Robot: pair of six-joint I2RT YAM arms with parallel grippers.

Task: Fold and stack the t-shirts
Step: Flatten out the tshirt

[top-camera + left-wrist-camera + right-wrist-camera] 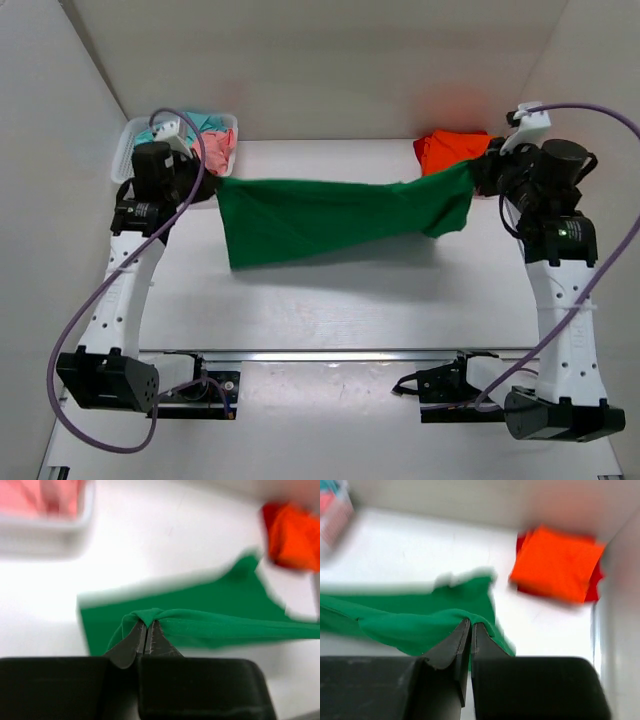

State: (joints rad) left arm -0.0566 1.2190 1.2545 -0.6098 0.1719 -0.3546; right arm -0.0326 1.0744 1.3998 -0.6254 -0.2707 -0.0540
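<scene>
The left claw (147, 623) and right claw (470, 624) each pinch an end of the green shirt (340, 215), stretching it between them over the worktop (350, 310). A folded orange shirt (452, 150) lies beyond the right claw. A pink shirt (221, 150) sits in the basket (127, 150) behind the left.

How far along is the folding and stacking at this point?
Done: a folded orange shirt lies at the far right, on something red. In hand: the green shirt is stretched between the left gripper and right gripper, both shut on it, not yet stacked. Left: pink cloth and teal cloth wait in the basket.
</scene>
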